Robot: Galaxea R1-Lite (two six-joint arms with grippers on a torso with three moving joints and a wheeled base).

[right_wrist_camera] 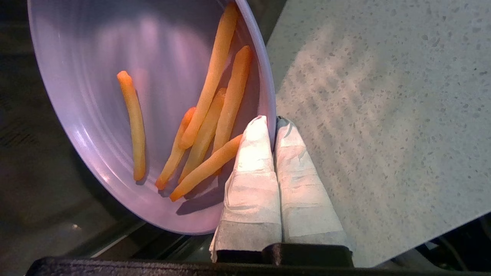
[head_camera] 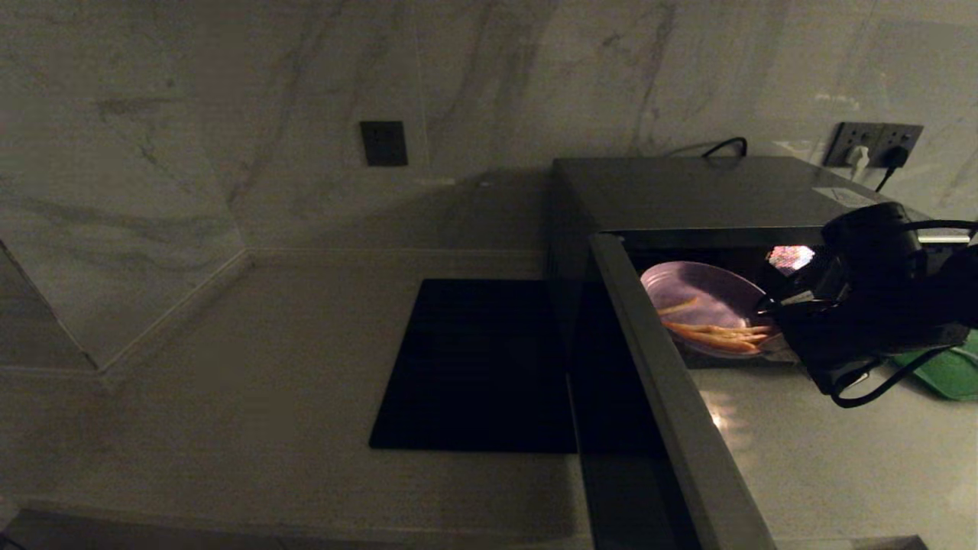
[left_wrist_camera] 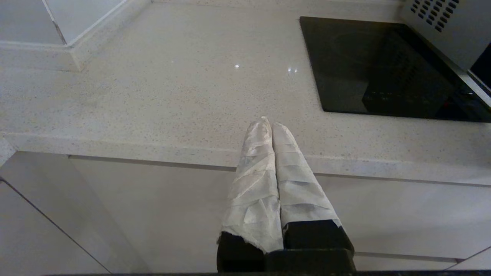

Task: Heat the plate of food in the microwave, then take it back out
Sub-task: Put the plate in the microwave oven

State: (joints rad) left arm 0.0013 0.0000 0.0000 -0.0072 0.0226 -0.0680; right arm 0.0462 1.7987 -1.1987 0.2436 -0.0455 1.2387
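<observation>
**Right gripper pinches the plate of fries at the microwave's mouth**

The right gripper (right_wrist_camera: 273,124) is clamped on the rim of the plate of food (right_wrist_camera: 96,107), one taped finger (right_wrist_camera: 251,168) inside the rim and the other against its outer edge, the two pressed nearly together with only the thin rim between them. The lavender plate is tilted, and its fries (right_wrist_camera: 209,126) lie mostly bunched toward the gripped side, with one fry apart nearer the middle; the lowest fry touches the inner finger.

In the head view the right gripper (head_camera: 768,340) and its dark wrist reach in from the right, roughly level, to the plate of food (head_camera: 699,302), which sits at the front of the open cavity of the microwave (head_camera: 688,191), partly over the cavity's front edge. The microwave's door (head_camera: 665,397) is swung wide open toward the camera, its edge running down the middle of the view. A light glows at the back of the cavity.

To the left of the microwave a flat black glass cooktop lies on the pale speckled counter (head_camera: 229,397). A green tray (head_camera: 947,370) shows on the counter behind the right arm.

The left gripper (left_wrist_camera: 271,126) hangs parked in front of the counter's edge, well away from the microwave, its taped fingers pressed together and holding nothing
</observation>
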